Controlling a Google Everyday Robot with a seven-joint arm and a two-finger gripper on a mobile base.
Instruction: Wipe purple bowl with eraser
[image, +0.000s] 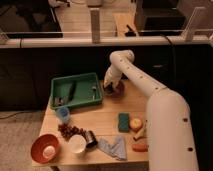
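The purple bowl (118, 89) sits at the far edge of the wooden table (107, 117), just right of the green tray. My gripper (109, 88) hangs from the white arm and is above the bowl's left part, covering much of it. The eraser is hidden; I cannot make it out at the gripper.
A green tray (76, 91) with utensils lies at the back left. A blue cup (63, 113), grapes (70, 131), an orange-red bowl (45, 148), a white bowl (77, 144), a grey cloth (114, 147), a teal sponge (123, 121), fruit (136, 124) and a carrot (140, 147) lie nearer.
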